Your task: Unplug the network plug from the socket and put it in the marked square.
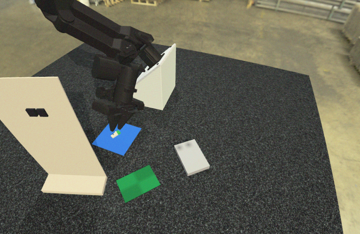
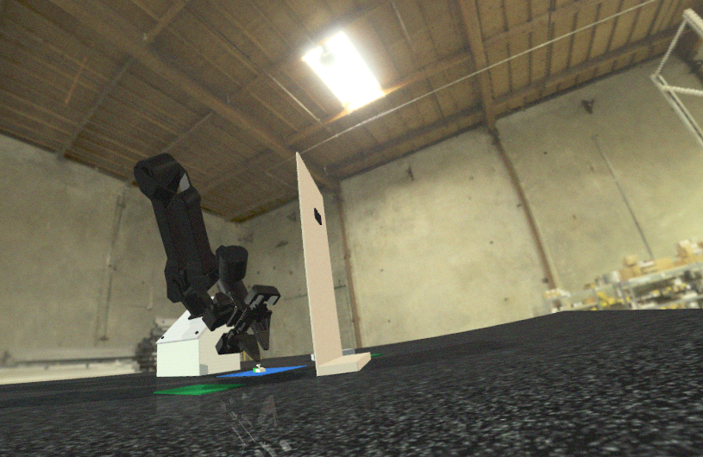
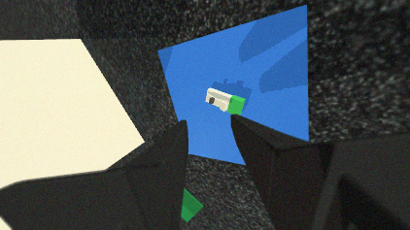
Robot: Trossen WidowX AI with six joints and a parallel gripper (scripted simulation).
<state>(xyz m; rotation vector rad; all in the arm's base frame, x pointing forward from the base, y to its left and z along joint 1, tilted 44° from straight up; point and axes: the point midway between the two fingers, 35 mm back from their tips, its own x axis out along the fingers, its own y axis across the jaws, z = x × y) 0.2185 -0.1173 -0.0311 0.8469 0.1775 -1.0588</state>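
Note:
The plug, cream with a green end, lies on the blue square, inside its edges. My gripper is open, with nothing between its fingers. The fingertips are just above the plug, and in the wrist view one tip borders its green end; whether it touches cannot be told. The upright panel stands to the left of the blue square in the top view and bears a dark socket block.
A green patch lies on the table near the blue square. A flat light-grey block lies farther right in the top view. A white box with a sloped top stands behind the gripper, close to the arm.

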